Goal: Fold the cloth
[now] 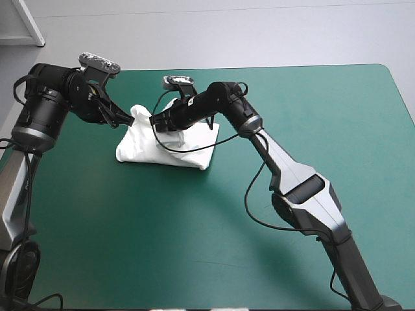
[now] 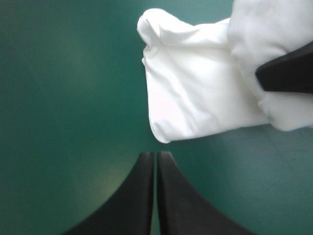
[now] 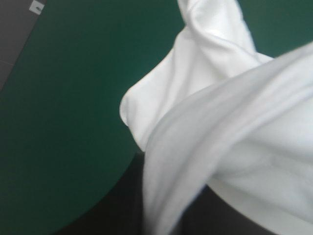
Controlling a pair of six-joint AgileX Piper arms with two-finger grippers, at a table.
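Observation:
The white T-shirt (image 1: 170,144) lies as a folded bundle on the teal-green cover, left of the table's middle and toward the far edge. My right gripper (image 1: 157,121) is over the bundle's far left part, shut on the T-shirt, and a fold of cloth (image 3: 205,147) drapes over its black fingers (image 3: 117,208). My left gripper (image 1: 128,119) is shut with nothing in it, just off the bundle's far left corner. In the left wrist view its tips (image 2: 155,155) meet a short way from the shirt's rounded edge (image 2: 195,93). The other gripper's black finger (image 2: 286,73) shows on the cloth.
The table's far edge (image 1: 259,67) runs a little behind the shirt. Bare teal-green cover (image 1: 194,233) stretches in front of the bundle and to its right (image 1: 337,123). The right arm (image 1: 272,155) reaches across the middle of the table.

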